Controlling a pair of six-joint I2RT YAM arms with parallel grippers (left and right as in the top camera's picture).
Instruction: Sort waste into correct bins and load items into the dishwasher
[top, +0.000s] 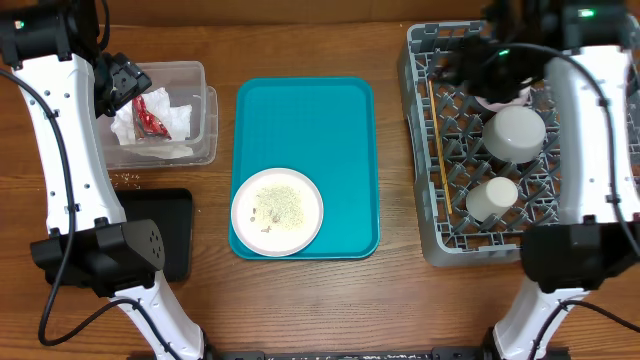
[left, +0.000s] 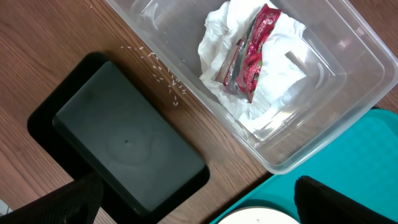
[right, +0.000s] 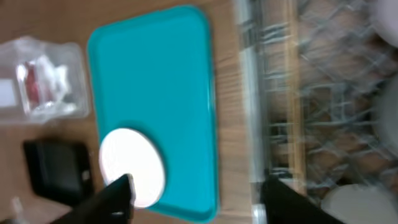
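Note:
The white plate (top: 277, 211) lies on the teal tray with rice and crumbs on it; it also shows in the right wrist view (right: 134, 165). The clear tub (top: 197, 72) holds white napkins (left: 280, 81) and the red wrapper (left: 252, 53). The black tray (top: 165, 235) sits in front of the tub. Loose rice grains (left: 165, 78) lie on the table between them. The grey rack (top: 425, 150) holds the bowl (top: 515, 133), the cup (top: 492, 198) and the chopsticks (top: 437, 130). My left gripper (left: 199, 205) is open and empty above the tub. My right gripper (right: 199, 199) is open and empty over the rack's far side.
The teal tray (top: 305, 130) lies in the middle of the table, between tub and rack. A bit of pink shows in the rack under my right arm (top: 503, 99). Both arm bases stand at the table's near edge.

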